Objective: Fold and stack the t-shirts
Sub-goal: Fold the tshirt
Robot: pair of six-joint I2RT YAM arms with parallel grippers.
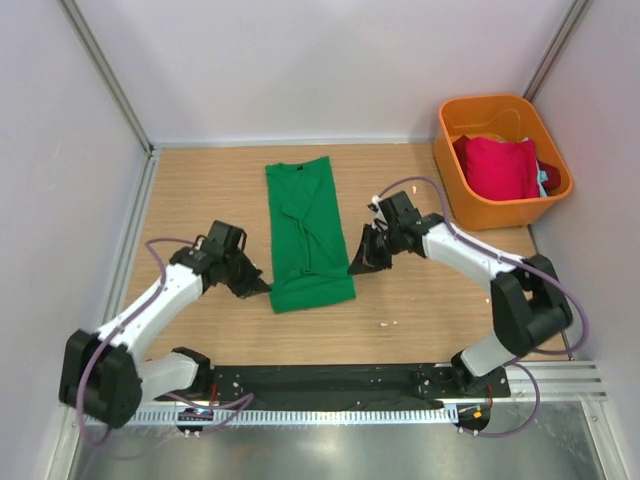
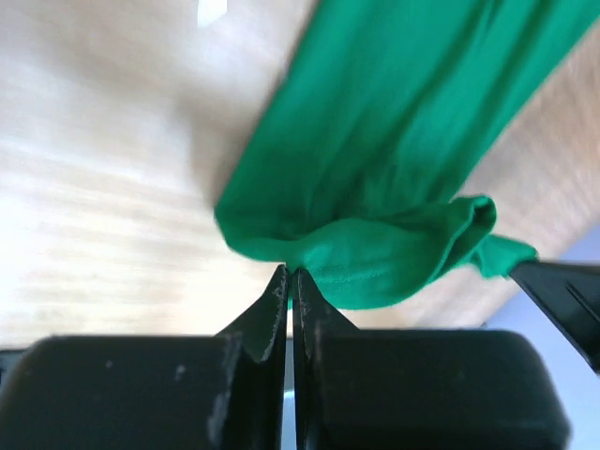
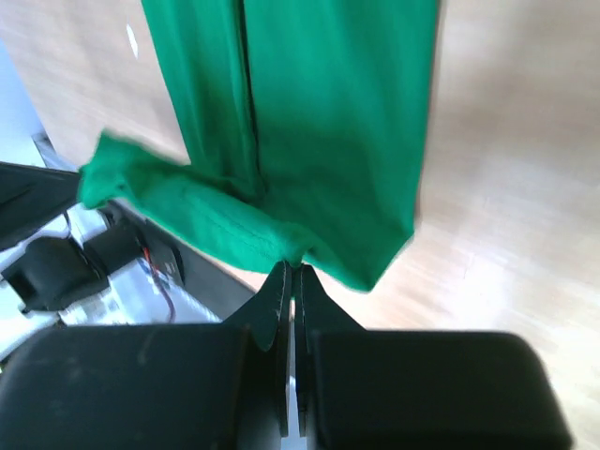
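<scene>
The left gripper (image 1: 262, 287) and right gripper (image 1: 356, 268), both clamped tight, each pinch a near hem corner of the green shirt (image 1: 305, 235) lying lengthways between them.

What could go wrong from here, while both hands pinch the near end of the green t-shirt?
1. The left hand and the right hand each pinch only a thin edge of the green t-shirt at their tips, so the cloth may slip out when it is lifted.
2. The folded-in sides lie loose and wrinkled. Carrying the near end over may open them and give a crooked fold.
</scene>
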